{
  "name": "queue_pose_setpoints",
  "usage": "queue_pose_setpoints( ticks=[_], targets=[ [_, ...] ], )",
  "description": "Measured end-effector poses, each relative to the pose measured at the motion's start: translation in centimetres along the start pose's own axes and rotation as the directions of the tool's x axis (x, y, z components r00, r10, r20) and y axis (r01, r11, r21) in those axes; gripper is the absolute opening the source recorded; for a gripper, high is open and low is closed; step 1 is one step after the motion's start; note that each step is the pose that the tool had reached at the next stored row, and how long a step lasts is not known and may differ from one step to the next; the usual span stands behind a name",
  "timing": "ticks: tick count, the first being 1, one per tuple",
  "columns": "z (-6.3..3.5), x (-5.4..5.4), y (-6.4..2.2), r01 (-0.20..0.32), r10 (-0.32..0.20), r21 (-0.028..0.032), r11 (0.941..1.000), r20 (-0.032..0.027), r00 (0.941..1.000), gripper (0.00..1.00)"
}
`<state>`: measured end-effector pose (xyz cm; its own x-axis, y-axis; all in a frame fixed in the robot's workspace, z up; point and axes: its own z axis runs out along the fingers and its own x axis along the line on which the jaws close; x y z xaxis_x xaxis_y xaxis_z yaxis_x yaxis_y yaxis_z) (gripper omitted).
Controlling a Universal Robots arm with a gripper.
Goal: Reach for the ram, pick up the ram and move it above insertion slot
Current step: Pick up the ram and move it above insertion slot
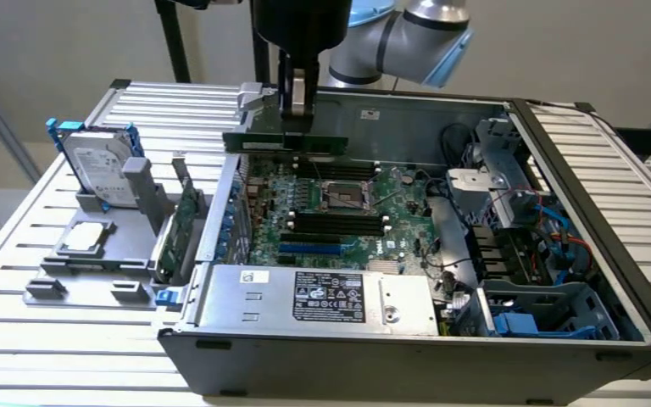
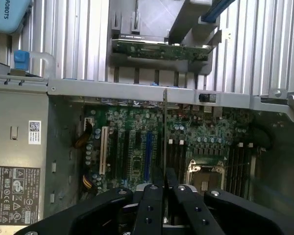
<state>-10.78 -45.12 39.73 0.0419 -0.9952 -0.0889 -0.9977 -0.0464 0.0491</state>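
Exterior view first: the silver-grey jointed robot arm (image 1: 416, 38) is coming in from twelve o'clock, its black gripper (image 1: 295, 114) pointing straight down and pinching the long thin green circuit-board ram stick (image 1: 286, 142), which is hanging level above the far end of the green motherboard (image 1: 337, 208) inside the open dark grey computer case (image 1: 416, 356). Black memory sockets (image 1: 331, 222) are lying below, toward six o'clock. Off at nine o'clock, a silver hard drive (image 1: 99, 174) is standing in a grey fixture (image 1: 88, 254). Wrist view is looking down the black fingers (image 2: 152, 208), clamping the ram (image 2: 164, 132) edge-on above the board, with an upright green expansion card (image 2: 159, 50) resting outside the case wall.
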Motion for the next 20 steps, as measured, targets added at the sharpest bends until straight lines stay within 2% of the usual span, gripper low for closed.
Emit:
queue_pose_setpoints(
  ticks=[8, 14, 20],
  targets=[
    [0.13, -1.2, -3.09, 0.0, 0.0, 0.0, 1.0, 0.0, 1.0, 0.13],
    [0.16, -1.7, -5.46, 0.0, 0.0, 0.0001, 1.0, 0.0, 1.0, 0.13],
    [0.26, -1.9, -7.18, -0.003, 0.003, 0.0005, 1.0, 0.0002, 1.0, 0.13]
  ],
)
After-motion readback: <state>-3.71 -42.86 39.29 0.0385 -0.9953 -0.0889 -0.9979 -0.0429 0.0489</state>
